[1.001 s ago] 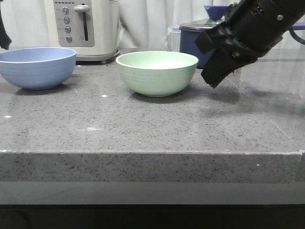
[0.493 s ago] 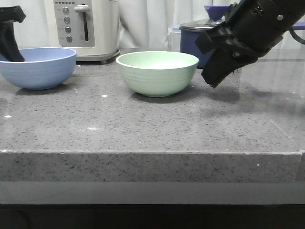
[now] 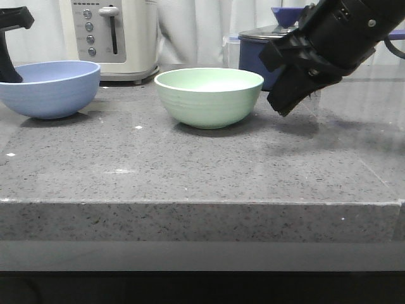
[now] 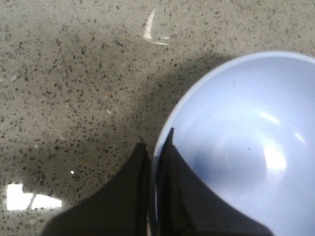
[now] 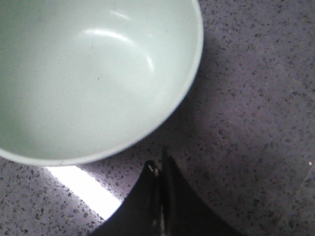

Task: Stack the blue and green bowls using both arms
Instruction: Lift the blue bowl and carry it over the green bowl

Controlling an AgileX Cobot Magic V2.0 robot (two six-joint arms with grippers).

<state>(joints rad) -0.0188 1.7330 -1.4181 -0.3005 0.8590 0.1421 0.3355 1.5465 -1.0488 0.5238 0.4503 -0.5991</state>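
The blue bowl (image 3: 50,88) sits at the far left of the counter. My left gripper (image 3: 9,66) is shut on its left rim. In the left wrist view the gripper (image 4: 156,143) has one finger inside the blue bowl (image 4: 246,137) and one outside, with the rim pinched between them. The green bowl (image 3: 209,98) stands upright in the middle of the counter. My right gripper (image 3: 283,106) hovers just to its right, shut and empty. In the right wrist view its closed tips (image 5: 160,164) are a short gap from the green bowl (image 5: 88,73).
A white toaster (image 3: 114,38) stands at the back left. A dark navy lidded saucepan (image 3: 262,47) stands behind my right arm. The grey speckled counter (image 3: 190,164) ends in a front edge low in the front view.
My left gripper came down onto the blue bowl's left rim and closed on it. The bowl has shifted slightly left and up. The right arm and green bowl have not moved.
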